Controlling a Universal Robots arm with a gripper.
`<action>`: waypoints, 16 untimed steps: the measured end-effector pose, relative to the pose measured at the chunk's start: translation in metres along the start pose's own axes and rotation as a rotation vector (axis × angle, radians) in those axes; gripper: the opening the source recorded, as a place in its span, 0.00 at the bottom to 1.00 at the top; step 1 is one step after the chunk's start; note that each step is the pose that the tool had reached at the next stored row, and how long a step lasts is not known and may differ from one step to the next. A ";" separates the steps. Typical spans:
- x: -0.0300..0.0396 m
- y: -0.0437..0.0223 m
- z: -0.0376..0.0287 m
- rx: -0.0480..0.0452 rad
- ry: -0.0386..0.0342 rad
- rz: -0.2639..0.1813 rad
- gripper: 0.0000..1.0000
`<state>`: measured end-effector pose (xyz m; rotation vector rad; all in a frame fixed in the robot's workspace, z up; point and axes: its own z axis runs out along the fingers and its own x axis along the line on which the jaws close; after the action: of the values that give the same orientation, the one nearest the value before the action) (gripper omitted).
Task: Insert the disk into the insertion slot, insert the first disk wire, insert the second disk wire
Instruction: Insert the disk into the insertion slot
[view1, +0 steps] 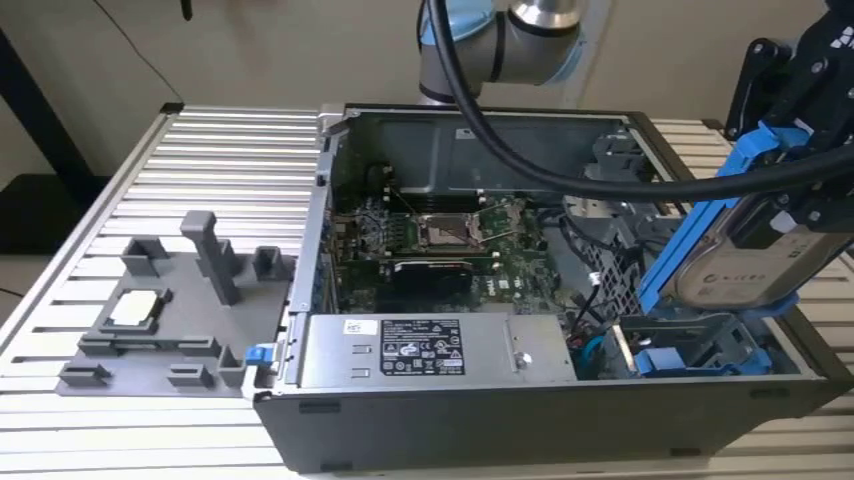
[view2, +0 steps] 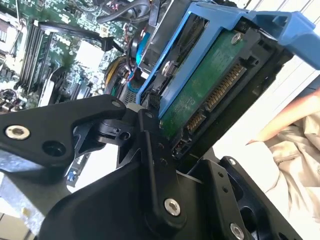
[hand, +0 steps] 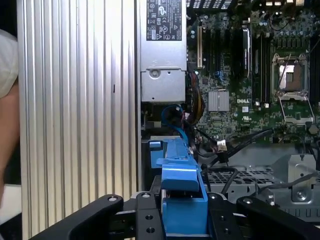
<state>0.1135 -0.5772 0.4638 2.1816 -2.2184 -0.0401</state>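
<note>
Because the gripper (view1: 798, 125) is cut off at the exterior view's right edge, its fingers are only partly seen there. In the first wrist view they are pressed against both sides of the blue carrier, so the grip is closed on the disk (view1: 741, 262). The disk is held tilted, with its lower end just above the insertion slot (view1: 687, 325) at the exterior view's right. Whether the two touch cannot be told. The slot's floor is largely hidden behind its grey walls and blue tabs.

In the second wrist view the disk's green circuit side and connector (view2: 220, 92) are shown, with part of them covered by a black finger (view2: 155, 165). A person's hand (view2: 292, 117) is partly seen beyond it.

A white label is carried on the disk's face, and a larger printed label on the power-supply box (view1: 414, 350), but the writing on neither can be made out. The motherboard (view1: 441, 240) is crossed by a black cable (view1: 534, 165).
</note>
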 end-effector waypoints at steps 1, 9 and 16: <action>0.0000 -0.0002 0.0012 0.0000 0.0000 -0.001 0.33; 0.0000 -0.0020 0.0099 0.0000 0.0003 -0.005 0.33; -0.0001 -0.0034 0.0175 0.0000 0.0002 -0.009 0.33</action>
<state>0.1162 -0.5772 0.4462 2.1915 -2.2086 -0.0400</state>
